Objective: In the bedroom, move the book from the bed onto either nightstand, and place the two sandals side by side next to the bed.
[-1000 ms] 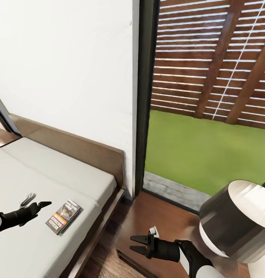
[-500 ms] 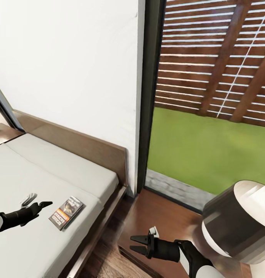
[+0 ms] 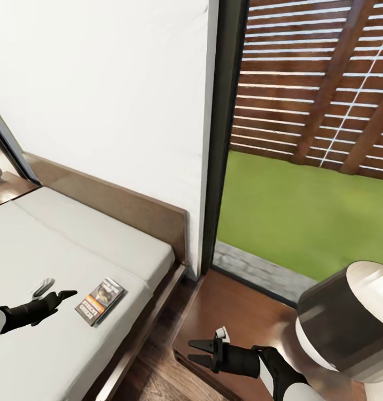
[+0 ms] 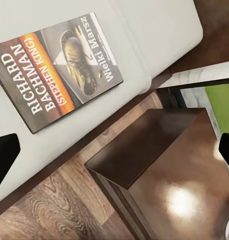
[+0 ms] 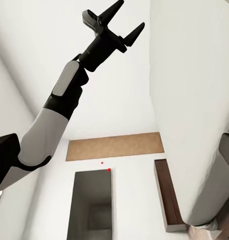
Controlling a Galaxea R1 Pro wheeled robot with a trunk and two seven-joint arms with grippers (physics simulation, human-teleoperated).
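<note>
Paperback book point(image 3: 100, 301) lies flat on the bed point(image 3: 57, 245) mattress, lower left of the head frame, near the edge. Thin, light, flexible; best pinched along one side, since the soft mattress gives. Left end effector point(image 3: 56, 291) spread wide beside it; right end effector point(image 3: 199, 353) also open over the glossy nightstand point(image 3: 241, 317), lower centre.
</note>
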